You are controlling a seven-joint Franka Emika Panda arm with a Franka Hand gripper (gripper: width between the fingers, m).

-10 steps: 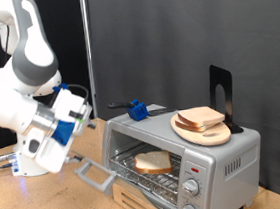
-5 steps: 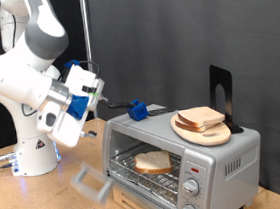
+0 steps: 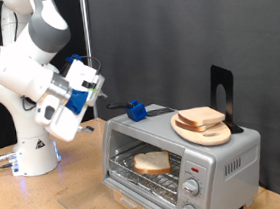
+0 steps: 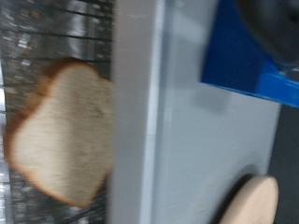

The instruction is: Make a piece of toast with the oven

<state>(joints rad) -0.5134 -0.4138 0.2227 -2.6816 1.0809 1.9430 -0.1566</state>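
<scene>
Inside oven [image 3: 175, 151]: one piece of toast [image 3: 152, 162] on rack; pincer [image 3: 100, 91] raised nearby, fully open.

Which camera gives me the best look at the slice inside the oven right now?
The wrist view: the piece of toast fills much of the frame, lying on the wire rack. The exterior view shows it small, through the oven opening.

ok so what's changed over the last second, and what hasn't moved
The arm has risen and swung back from low beside the oven, so the gripper now sits above the oven's upper-left corner in the exterior view, holding nothing visible. The oven door, half open a second ago, now lies fully down. Unchanged: the toast on the rack inside, the bread stack on its board on top.
</scene>
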